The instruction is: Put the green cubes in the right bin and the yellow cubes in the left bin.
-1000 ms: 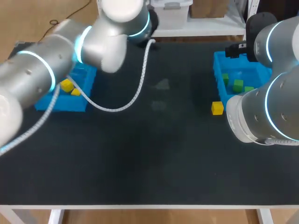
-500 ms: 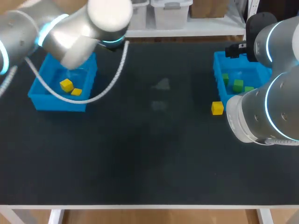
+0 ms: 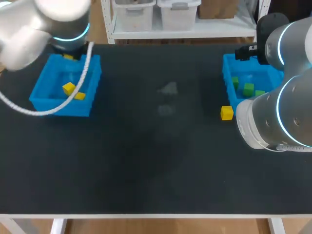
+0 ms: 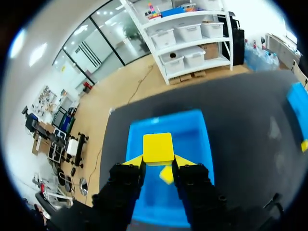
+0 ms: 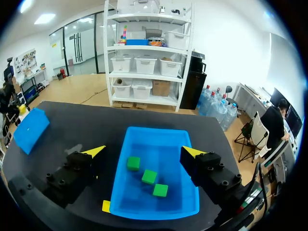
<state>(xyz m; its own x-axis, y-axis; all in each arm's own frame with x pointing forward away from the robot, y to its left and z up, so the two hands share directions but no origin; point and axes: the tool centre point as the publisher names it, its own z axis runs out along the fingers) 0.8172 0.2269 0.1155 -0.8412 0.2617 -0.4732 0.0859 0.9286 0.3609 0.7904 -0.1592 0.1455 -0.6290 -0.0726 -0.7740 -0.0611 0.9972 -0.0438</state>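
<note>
My left gripper (image 4: 158, 161) is shut on a yellow cube (image 4: 158, 147) and hangs above the blue left bin (image 4: 197, 144), where another yellow cube (image 4: 166, 174) lies under the fingers. The head view shows two yellow cubes (image 3: 68, 88) in that left bin (image 3: 46, 105). One yellow cube (image 3: 226, 112) sits on the table just left of the right bin (image 3: 227, 73), also visible as the yellow cube (image 5: 106, 206) in the right wrist view. My right gripper (image 5: 143, 153) stands open, high above the right bin (image 5: 120, 192), which holds three green cubes (image 5: 149, 176).
The black table (image 3: 156, 156) stretches between the two bins. My left arm (image 3: 53, 19) enters at the far left corner with its white cable (image 3: 29, 111) looping over the left bin. My right arm (image 3: 278, 112) covers the right edge.
My left arm has swung from the table's middle back and to the left, ending over the left bin with the yellow cube still held. The right arm has not moved.
</note>
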